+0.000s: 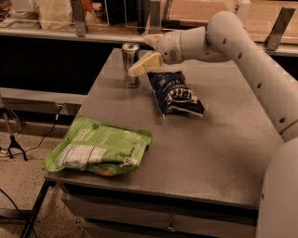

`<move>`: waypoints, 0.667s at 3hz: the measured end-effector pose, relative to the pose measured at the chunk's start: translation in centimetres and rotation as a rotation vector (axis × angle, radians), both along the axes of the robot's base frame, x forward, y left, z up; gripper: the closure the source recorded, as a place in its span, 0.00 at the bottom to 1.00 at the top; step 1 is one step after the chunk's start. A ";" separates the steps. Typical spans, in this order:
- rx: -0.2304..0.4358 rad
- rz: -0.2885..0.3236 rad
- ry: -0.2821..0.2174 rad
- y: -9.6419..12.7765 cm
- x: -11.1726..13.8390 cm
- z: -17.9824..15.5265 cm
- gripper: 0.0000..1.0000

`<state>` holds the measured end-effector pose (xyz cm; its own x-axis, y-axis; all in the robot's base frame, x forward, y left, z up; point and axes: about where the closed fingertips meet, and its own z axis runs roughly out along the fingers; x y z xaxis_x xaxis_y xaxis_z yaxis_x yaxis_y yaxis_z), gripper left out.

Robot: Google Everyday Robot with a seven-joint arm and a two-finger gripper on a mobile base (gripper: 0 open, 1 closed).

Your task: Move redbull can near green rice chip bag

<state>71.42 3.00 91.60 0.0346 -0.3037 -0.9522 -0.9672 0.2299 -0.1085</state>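
Observation:
The redbull can [130, 64] stands upright at the far left of the grey table [219, 153]. The green rice chip bag [100, 151] lies flat at the table's front left corner, its white label panel facing up. My gripper [139, 56] is at the end of the white arm, just right of the can at its upper half. Its fingers are spread; one cream finger [145, 64] points down-left and almost touches the can. The gripper holds nothing.
A dark-blue snack bag [176, 93] with white lettering lies just right of the can, under my arm. A counter with clear containers [56, 14] runs behind the table. Cables and a stand leg [14, 144] are on the floor at left.

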 end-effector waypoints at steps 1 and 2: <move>0.032 0.008 0.022 1.0 0.3 -0.7 0.00; 0.040 0.012 0.032 1.6 0.3 -0.9 0.00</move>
